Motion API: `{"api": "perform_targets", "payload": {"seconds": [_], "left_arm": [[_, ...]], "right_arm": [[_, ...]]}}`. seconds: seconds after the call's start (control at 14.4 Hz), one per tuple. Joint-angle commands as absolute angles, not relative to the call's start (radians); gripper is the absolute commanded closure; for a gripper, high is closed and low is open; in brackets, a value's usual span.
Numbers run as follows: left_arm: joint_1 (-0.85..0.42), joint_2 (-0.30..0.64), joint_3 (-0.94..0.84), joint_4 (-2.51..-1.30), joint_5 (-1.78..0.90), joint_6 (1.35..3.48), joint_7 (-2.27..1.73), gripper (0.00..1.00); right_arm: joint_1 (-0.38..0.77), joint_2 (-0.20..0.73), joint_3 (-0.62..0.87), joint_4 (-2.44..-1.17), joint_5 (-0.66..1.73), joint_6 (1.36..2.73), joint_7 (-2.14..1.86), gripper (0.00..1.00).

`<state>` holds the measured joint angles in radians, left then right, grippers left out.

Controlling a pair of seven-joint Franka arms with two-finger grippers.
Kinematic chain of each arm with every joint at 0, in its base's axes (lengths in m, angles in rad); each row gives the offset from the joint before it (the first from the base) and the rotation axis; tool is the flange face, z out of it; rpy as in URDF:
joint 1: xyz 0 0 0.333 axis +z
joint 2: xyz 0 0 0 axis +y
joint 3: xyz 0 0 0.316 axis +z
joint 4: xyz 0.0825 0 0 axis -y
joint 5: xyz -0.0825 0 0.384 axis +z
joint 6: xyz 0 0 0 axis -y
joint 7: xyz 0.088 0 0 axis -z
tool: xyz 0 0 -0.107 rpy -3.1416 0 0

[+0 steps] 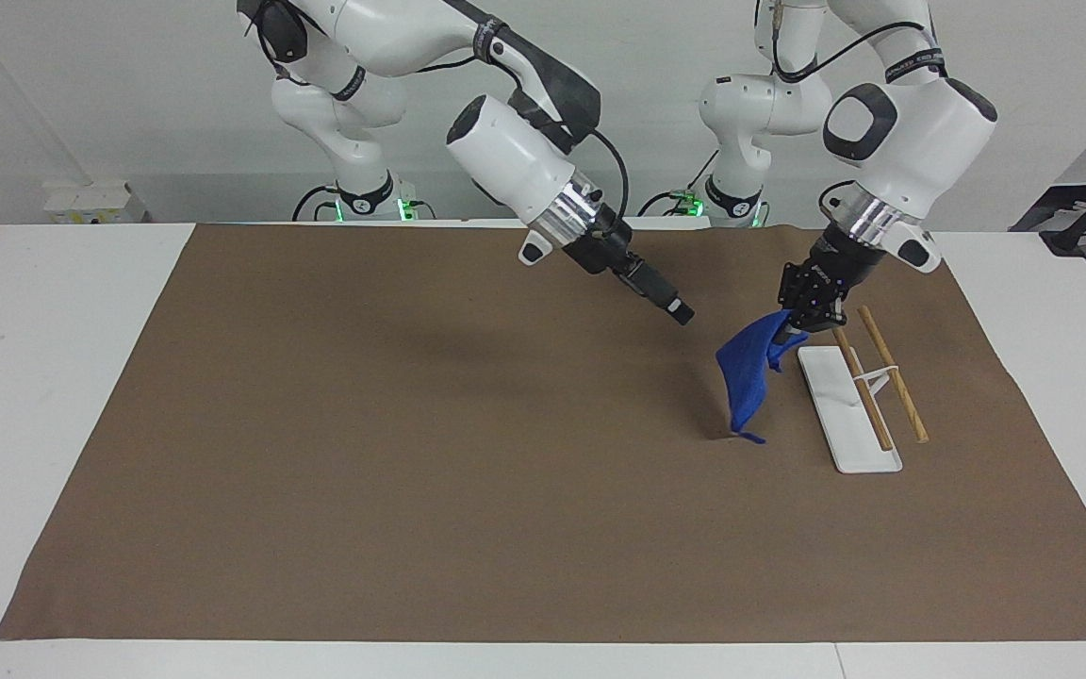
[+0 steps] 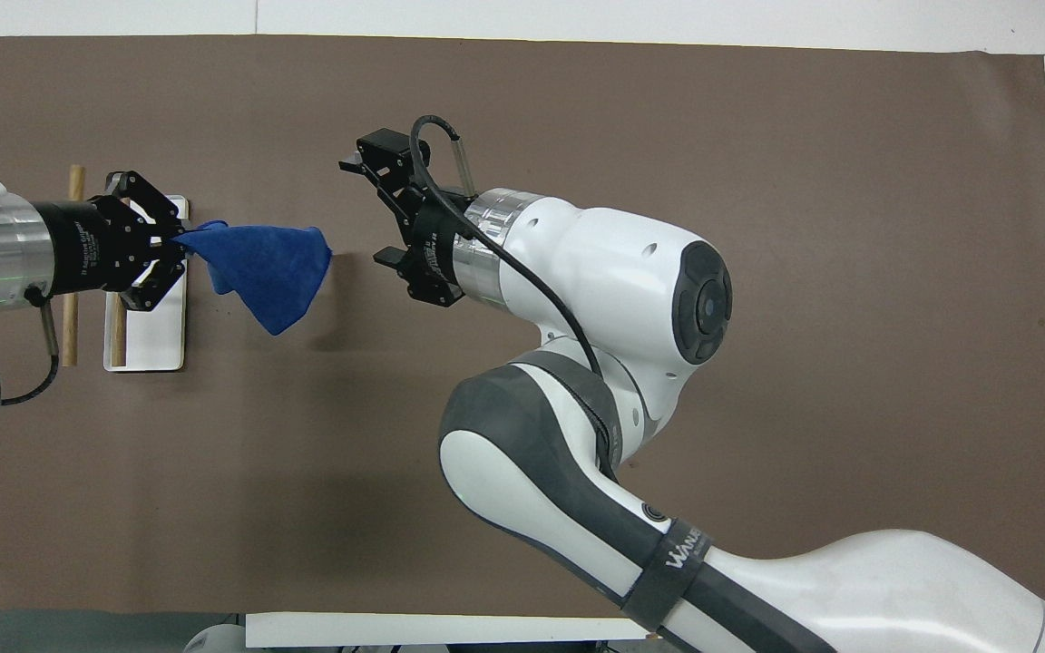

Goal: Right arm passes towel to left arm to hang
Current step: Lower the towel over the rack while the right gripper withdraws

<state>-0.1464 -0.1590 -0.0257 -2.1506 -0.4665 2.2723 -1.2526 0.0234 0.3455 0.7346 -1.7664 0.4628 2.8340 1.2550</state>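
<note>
The blue towel hangs by one corner from my left gripper, which is shut on it. The towel's lowest tip is at or just above the brown mat, beside the rack. In the overhead view the towel spreads out from the left gripper, which is over the rack's edge. My right gripper is open and empty in the air, apart from the towel, toward the table's middle. Its spread fingers show in the overhead view.
A small rack with a white base and two raised wooden rods stands at the left arm's end of the table; it also shows in the overhead view. A brown mat covers most of the white table.
</note>
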Motion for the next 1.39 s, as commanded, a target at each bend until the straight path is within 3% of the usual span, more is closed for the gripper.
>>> {"api": "perform_targets", "payload": {"seconds": [0.0,0.14,0.28,0.55,0.83,1.32], "left_arm": [[-0.092,-0.158,-0.028,-2.14,-0.483,2.214,-0.946,1.0],[-0.069,-0.16,-0.026,-2.144,-0.483,2.204,-0.78,1.0],[-0.037,-0.158,-0.026,-2.145,-0.483,2.207,-0.579,1.0],[0.001,-0.158,-0.023,-2.155,-0.483,2.221,-0.534,0.99],[0.043,-0.146,-0.025,-2.145,-0.483,2.285,-0.526,1.0],[0.07,-0.045,-0.02,-1.954,-0.474,2.29,-0.519,0.98]], "right_arm": [[0.021,0.256,0.651,-1.888,0.469,2.841,0.98,0.0],[0.02,0.21,0.573,-1.962,0.469,2.807,0.713,0.0],[0.02,0.164,0.485,-2.008,0.469,2.679,0.445,0.0],[0.018,0.072,0.246,-2.002,0.424,2.277,0.203,0.0],[0.018,0.022,0.089,-1.939,0.042,1.97,0.187,0.0],[0.015,-0.008,-0.026,-1.75,-0.023,1.677,0.103,0.0]]}}
